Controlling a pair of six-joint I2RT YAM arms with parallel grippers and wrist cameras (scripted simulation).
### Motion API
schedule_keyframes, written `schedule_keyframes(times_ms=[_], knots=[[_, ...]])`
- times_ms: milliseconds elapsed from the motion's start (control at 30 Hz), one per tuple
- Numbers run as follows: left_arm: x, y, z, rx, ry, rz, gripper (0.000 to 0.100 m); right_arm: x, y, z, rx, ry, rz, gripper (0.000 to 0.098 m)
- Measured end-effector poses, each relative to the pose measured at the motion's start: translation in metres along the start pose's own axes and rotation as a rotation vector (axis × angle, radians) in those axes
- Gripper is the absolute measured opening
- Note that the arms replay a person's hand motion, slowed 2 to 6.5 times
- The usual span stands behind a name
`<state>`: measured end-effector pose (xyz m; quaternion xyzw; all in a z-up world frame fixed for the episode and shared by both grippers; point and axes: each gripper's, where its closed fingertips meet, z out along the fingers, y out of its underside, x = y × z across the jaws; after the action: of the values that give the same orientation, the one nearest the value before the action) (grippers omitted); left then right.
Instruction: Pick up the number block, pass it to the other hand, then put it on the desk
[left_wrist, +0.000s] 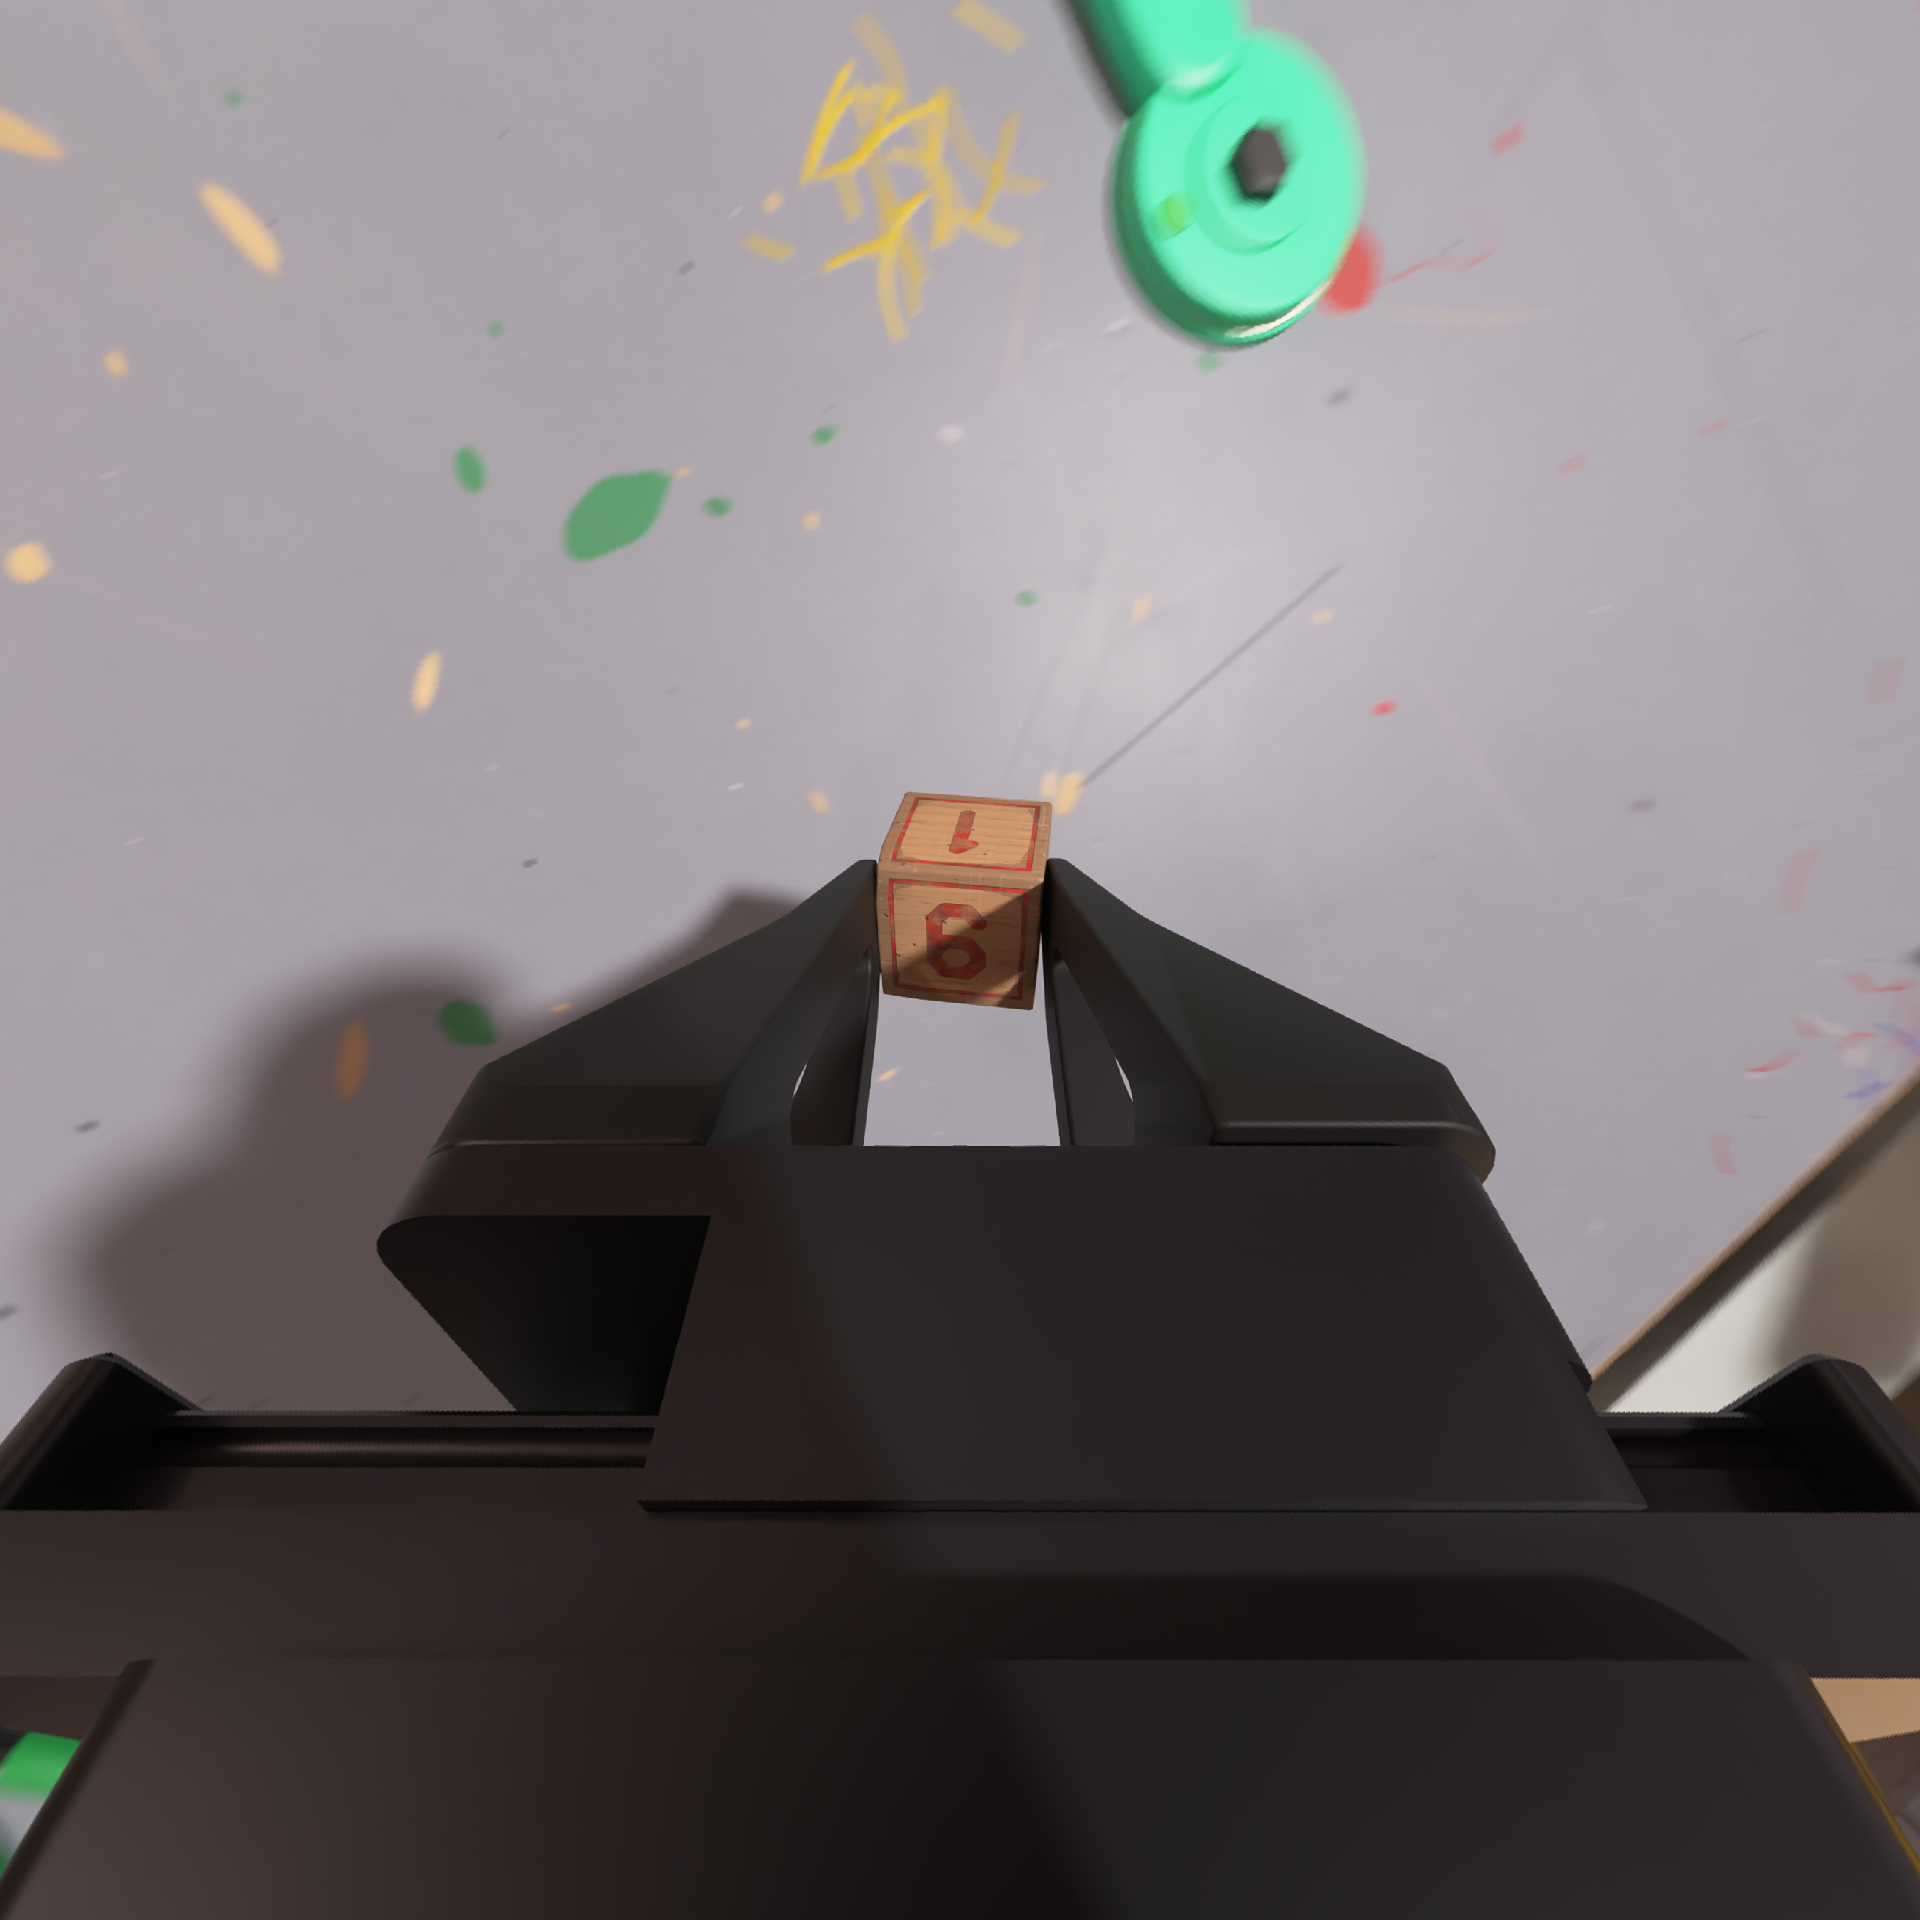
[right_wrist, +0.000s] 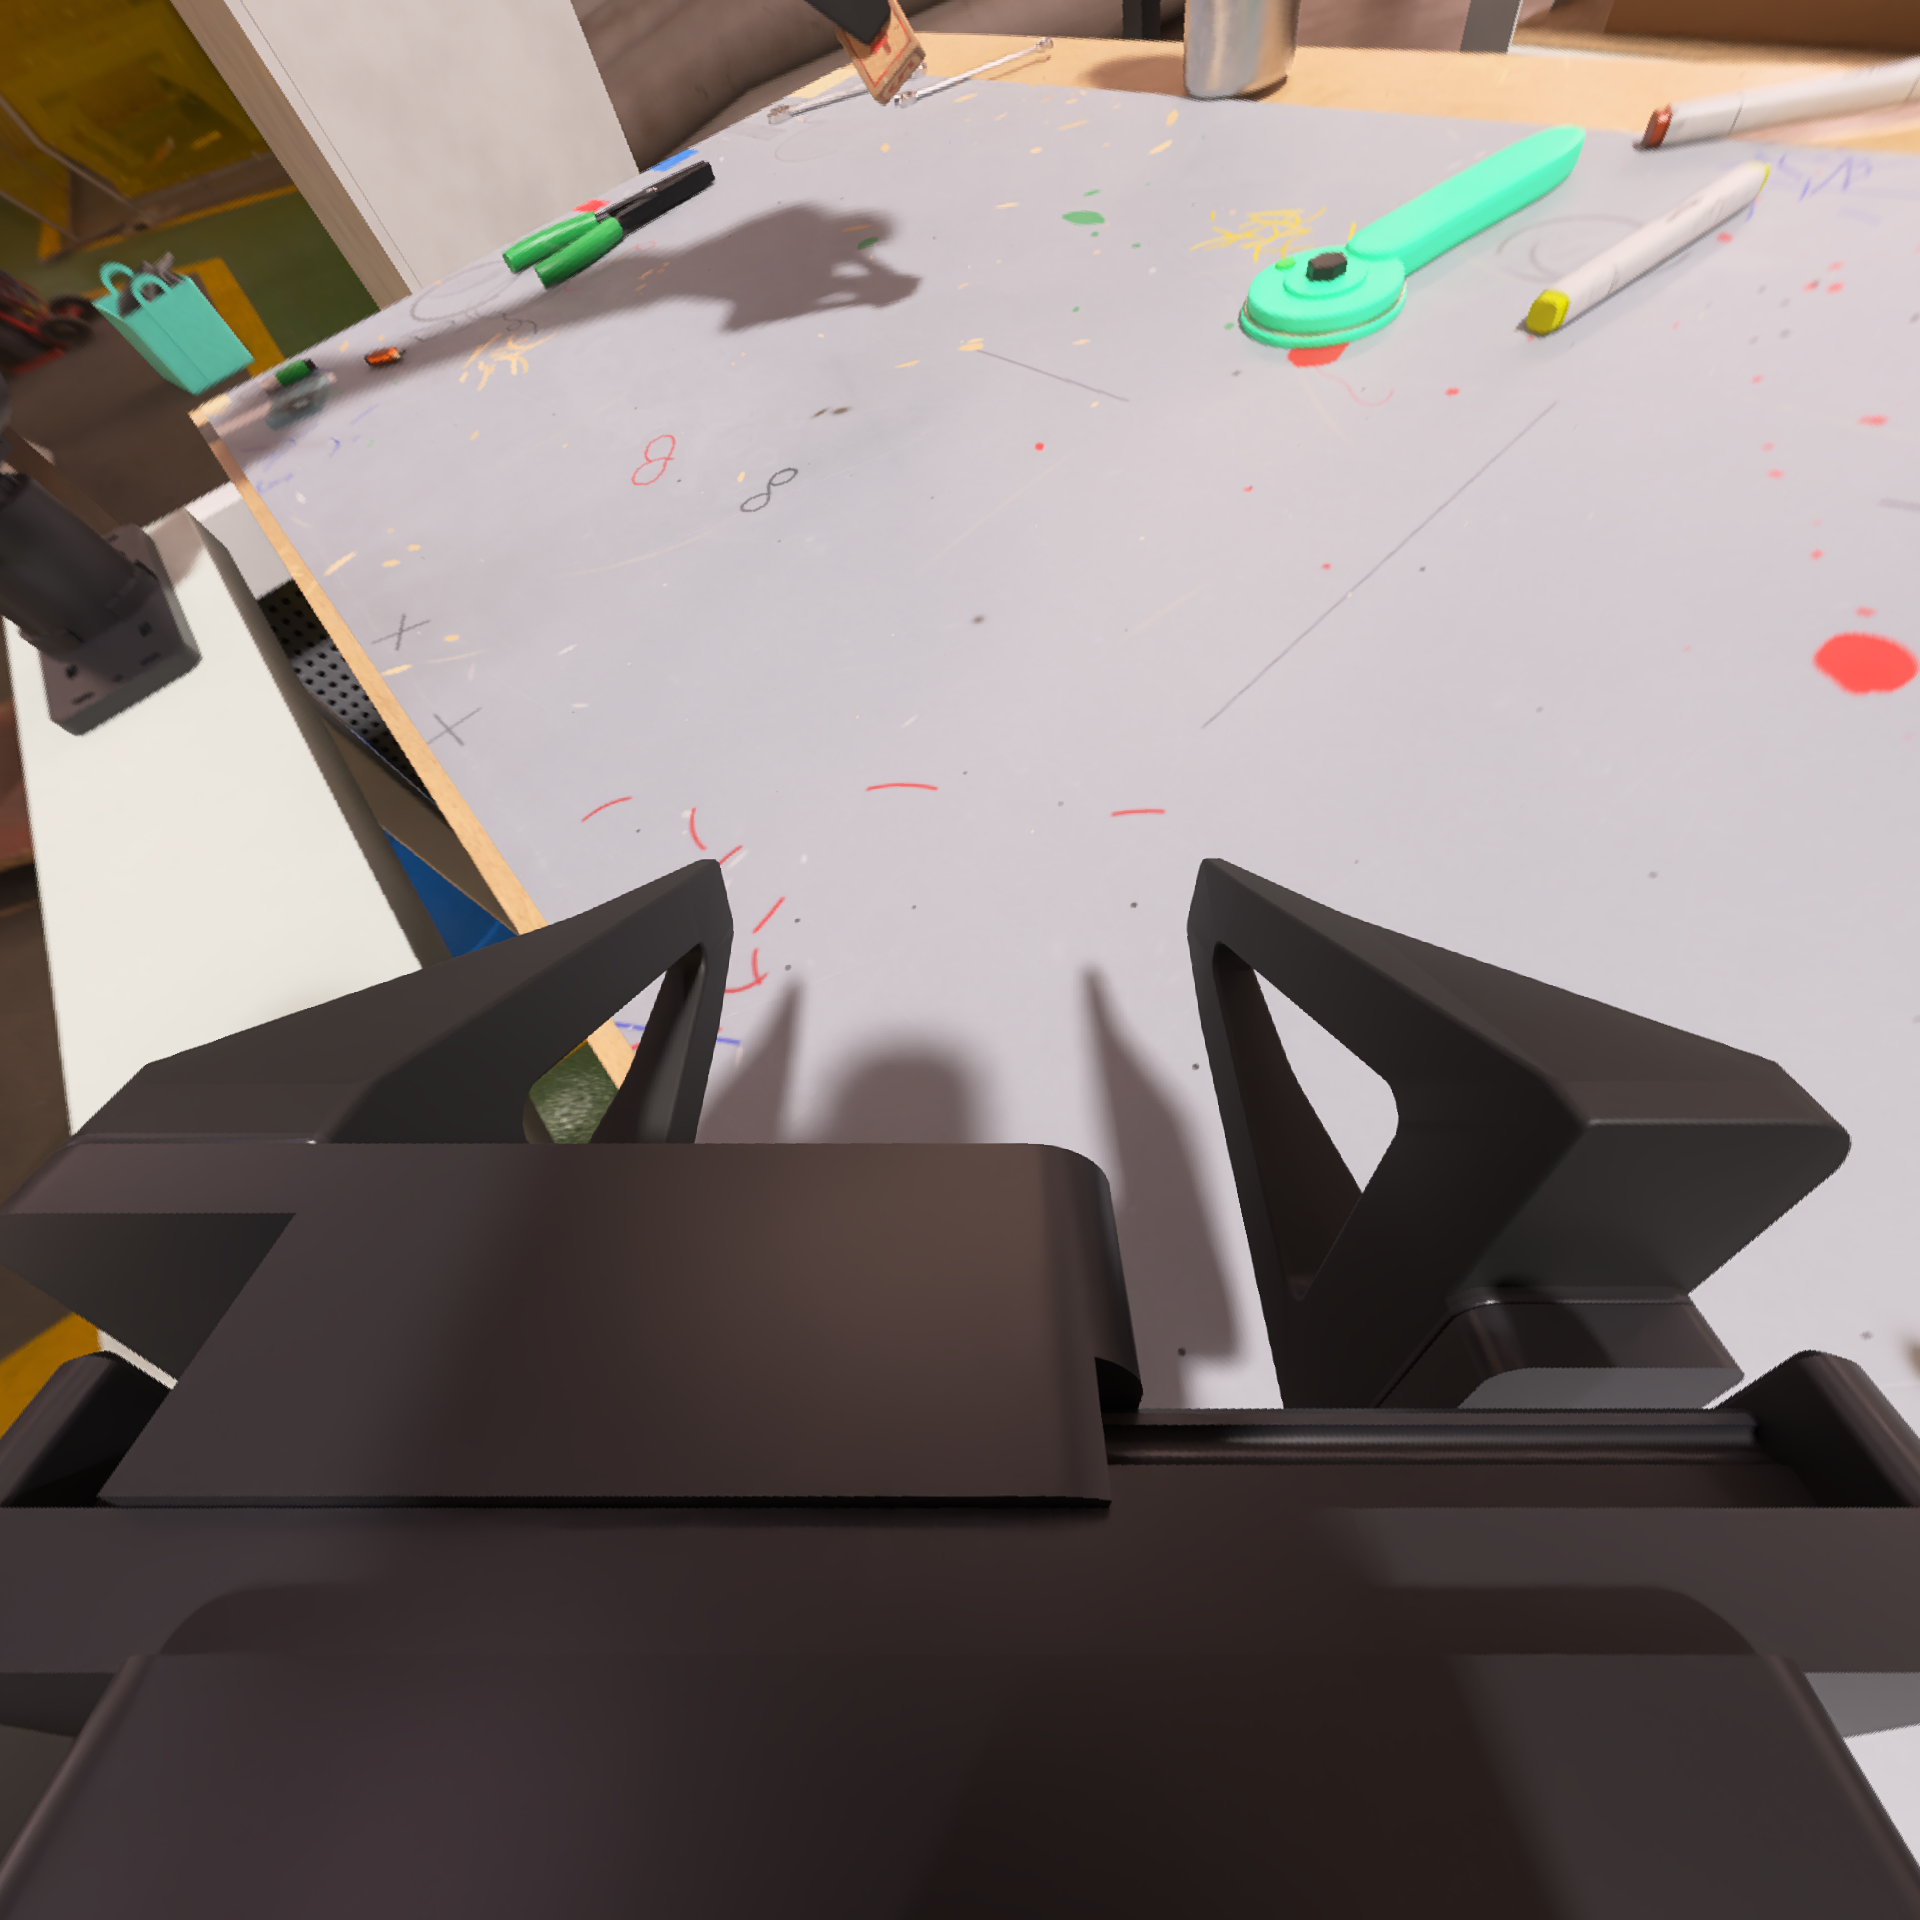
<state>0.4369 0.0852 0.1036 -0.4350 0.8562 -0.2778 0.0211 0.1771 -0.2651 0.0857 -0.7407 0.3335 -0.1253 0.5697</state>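
Note:
A small wooden number block (left_wrist: 961, 902) with red numerals sits between the black fingertips of my left gripper (left_wrist: 961, 883), which is shut on it and holds it above the grey paint-speckled desk (left_wrist: 520, 727). The block also shows small at the top edge of the right wrist view (right_wrist: 883, 57), held by the far left gripper above the desk's back edge. My right gripper (right_wrist: 956, 883) is open and empty, low over the near part of the desk (right_wrist: 1039, 623).
A green rotary cutter (right_wrist: 1382, 249) lies at the back right, also in the left wrist view (left_wrist: 1236, 177). White markers (right_wrist: 1652, 244), green and black markers (right_wrist: 603, 223), a metal cup (right_wrist: 1236, 47) and a teal bag (right_wrist: 171, 322) are around. The desk's left edge (right_wrist: 416, 727) is close.

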Motion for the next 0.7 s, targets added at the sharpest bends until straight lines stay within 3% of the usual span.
schedule_keyframes(times_ms=[333,500,700], knots=[[0.104,-0.019,-0.033,0.301,0.408,-0.102,0.026,-0.008,-0.019,0.012,0.023,-0.010,-0.252,0.0773],[0.151,-0.022,-0.040,0.377,0.574,-0.173,0.026,-0.013,-0.029,0.023,0.023,-0.037,-0.367,0.0774],[0.203,-0.022,-0.042,0.408,0.765,-0.256,0.026,-0.021,-0.048,0.040,0.034,-0.074,-0.447,0.0784]])
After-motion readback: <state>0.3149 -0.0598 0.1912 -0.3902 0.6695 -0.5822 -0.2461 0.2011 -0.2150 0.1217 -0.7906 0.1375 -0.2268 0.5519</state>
